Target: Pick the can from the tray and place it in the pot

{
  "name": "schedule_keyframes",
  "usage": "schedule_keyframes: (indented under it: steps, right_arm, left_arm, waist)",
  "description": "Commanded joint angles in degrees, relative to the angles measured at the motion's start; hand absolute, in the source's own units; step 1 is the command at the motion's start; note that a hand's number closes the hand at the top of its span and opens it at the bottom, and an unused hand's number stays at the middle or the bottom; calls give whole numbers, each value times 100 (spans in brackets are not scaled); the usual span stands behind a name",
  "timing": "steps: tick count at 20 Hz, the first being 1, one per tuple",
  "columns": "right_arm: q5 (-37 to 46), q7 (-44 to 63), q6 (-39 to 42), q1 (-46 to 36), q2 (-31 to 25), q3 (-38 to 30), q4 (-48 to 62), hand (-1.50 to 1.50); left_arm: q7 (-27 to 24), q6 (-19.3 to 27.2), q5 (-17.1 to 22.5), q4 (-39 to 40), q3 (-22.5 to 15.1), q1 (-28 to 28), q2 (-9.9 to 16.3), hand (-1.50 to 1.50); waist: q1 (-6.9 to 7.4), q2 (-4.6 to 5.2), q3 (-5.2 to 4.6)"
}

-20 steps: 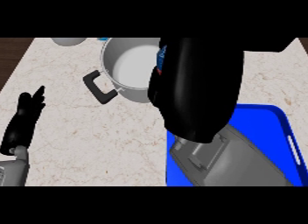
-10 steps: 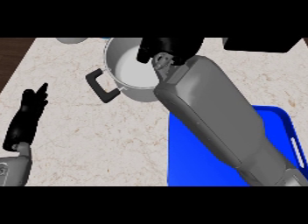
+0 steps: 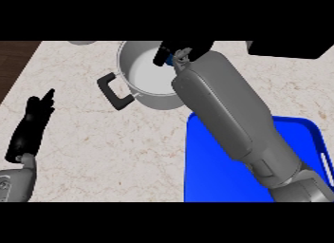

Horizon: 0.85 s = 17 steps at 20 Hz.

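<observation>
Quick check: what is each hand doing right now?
Left hand: open, holding nothing, resting at the counter's left.
Right hand: over the pot, curled round something blue, probably the can.

1. The right forearm (image 3: 233, 114) is a long grey limb that enters from the lower right corner and slants up and to the left toward the top centre of the head view.
2. The right hand (image 3: 180, 50) is black and sits at the end of that forearm, its fingers curled; a small patch of blue shows between them.
3. The left forearm (image 3: 9, 182) shows as a short grey stub at the lower left corner.
4. The left hand (image 3: 31, 124) is black, fingers straight and pointing up, resting near the left edge.
</observation>
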Motion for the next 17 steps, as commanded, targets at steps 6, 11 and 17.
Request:
schedule_keyframes:
  steps: [6, 11, 17]
  right_arm:
    - [-721, -419, -2832, 116, 42, -156, 611, -150]
    - [-534, -538, -4296, 167, 42, -161, 489, -150]
    - [-194, -406, -5306, 677, 42, -16, 304, -150]
  left_arm:
    - [23, -31, -11, 97, -29, -80, -34, 0]
    - [11, 60, -61, 52, 15, 34, -34, 0]
    - [-95, -35, 99, 76, 321, 178, 193, 0]
  waist:
    - [-7, 20, 9]
    - [-132, -48, 10]
    - [-357, -106, 9]
